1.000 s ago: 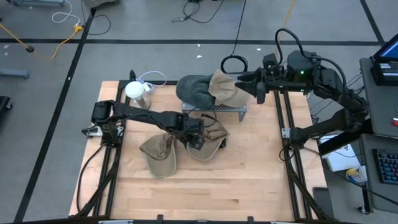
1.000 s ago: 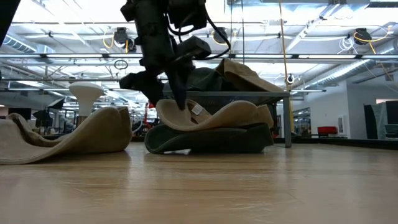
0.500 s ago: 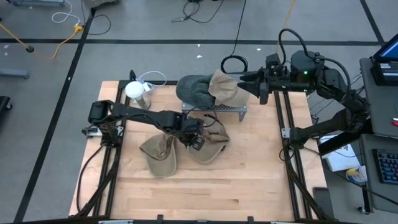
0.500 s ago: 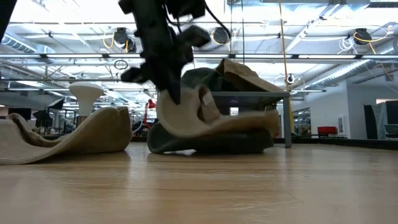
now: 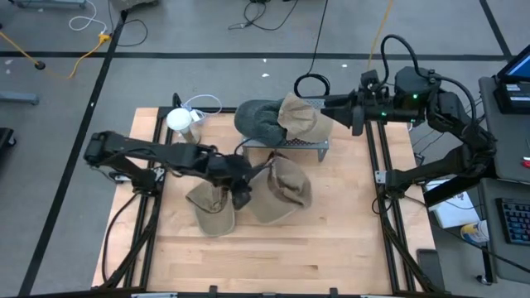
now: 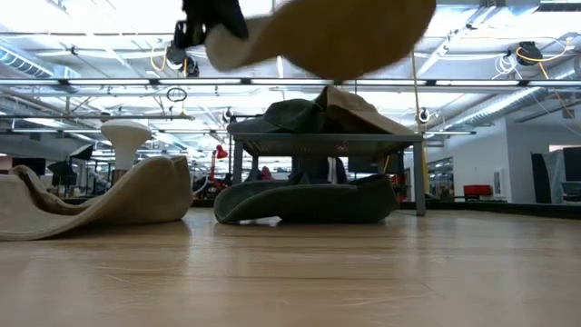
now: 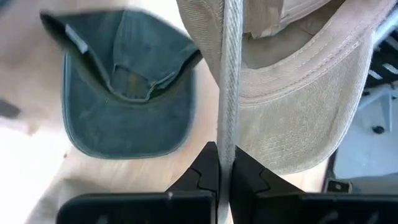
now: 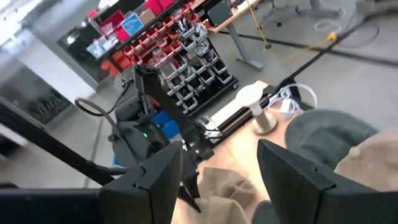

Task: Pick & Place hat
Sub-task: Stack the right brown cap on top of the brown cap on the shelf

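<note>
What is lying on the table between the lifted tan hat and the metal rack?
A dark green hat lies there, under the tan hat that the left claw holds, before the rack; the low view shows it.

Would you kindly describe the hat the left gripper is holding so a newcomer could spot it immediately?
On the wooden table, find the metal rack at the back. Just in front of it, the left gripper holds a tan hat by its edge. Unlike the other tan hat, it hangs in the air.

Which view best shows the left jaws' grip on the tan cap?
Left wrist view: the left gripper is shut on the tan cap, its brim edge pinched between the jaws. High view shows the cap by the gripper, contact hidden. Low view shows it lifted, blurred. Right wrist view shows little.
</note>
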`<action>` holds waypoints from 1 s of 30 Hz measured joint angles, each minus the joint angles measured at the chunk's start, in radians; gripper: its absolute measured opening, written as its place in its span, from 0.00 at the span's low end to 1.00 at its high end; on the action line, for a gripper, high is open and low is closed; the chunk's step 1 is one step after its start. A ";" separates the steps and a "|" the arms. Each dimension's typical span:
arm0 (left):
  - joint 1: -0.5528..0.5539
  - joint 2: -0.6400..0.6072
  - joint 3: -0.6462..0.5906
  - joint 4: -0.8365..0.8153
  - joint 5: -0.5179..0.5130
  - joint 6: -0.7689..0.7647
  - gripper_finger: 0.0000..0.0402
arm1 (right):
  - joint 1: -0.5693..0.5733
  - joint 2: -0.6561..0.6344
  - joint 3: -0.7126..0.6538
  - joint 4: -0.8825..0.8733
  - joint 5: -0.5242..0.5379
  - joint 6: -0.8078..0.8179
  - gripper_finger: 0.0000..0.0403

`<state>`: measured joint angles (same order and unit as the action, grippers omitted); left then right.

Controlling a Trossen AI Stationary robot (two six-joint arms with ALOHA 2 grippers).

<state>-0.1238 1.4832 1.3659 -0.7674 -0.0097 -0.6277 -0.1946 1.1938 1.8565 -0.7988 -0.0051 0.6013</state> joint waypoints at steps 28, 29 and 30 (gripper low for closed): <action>-0.034 -0.479 0.001 -0.267 -0.299 0.438 0.02 | 0.000 0.000 -0.345 0.306 -0.009 0.087 0.50; -0.034 -0.486 0.001 -0.278 -0.320 0.456 0.02 | 0.000 0.000 -0.368 0.360 -0.024 0.092 0.50; -0.034 -0.496 0.001 -0.284 -0.341 0.477 0.02 | 0.000 0.000 -0.391 0.412 -0.038 0.093 0.50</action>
<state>-0.1577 0.9872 1.3670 -1.0511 -0.3510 -0.1511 -0.1947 1.1938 1.4656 -0.3868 -0.0432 0.6939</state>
